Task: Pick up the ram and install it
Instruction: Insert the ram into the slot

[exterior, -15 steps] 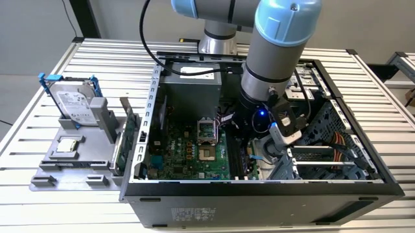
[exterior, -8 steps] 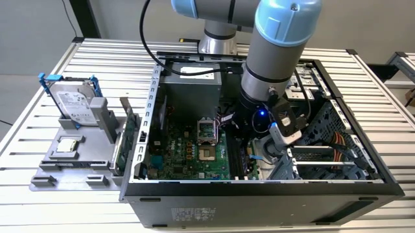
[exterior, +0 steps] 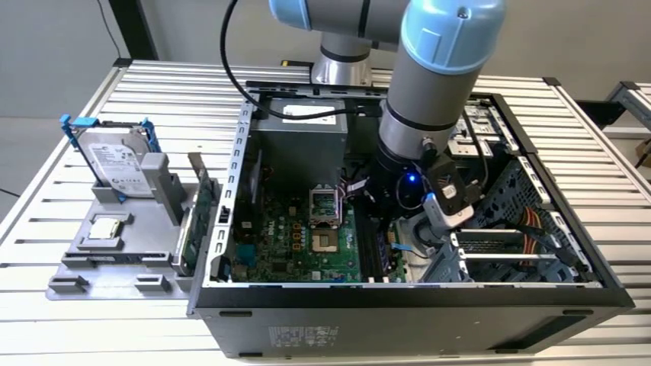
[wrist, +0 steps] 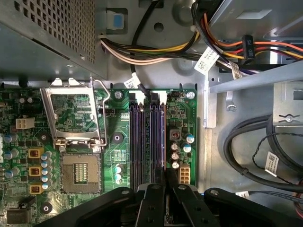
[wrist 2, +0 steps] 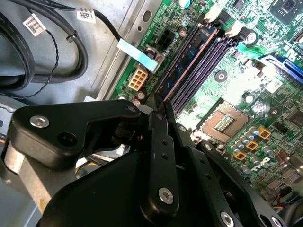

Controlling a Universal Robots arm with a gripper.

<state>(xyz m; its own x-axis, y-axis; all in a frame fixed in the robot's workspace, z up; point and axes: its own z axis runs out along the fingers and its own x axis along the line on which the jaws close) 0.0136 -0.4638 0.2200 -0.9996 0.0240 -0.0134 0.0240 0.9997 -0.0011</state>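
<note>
The ram (wrist 2: 187, 59) is seen in the second wrist view as a long, narrow, thin blue circuit-board stick carrying small dark chips, with a coppery strip along one long side. It is stood on edge and aligned lengthwise with the black motherboard memory slots, over the outermost slot, the one nearest the board's edge and the small white connector. From above, in the first wrist view, only its thin upper edge (wrist: 164, 137) is presented as a fine line. Its middle is clasped between the fingertips of the pincer (wrist 2: 158, 101). Whether it is fully seated cannot be told.
</note>
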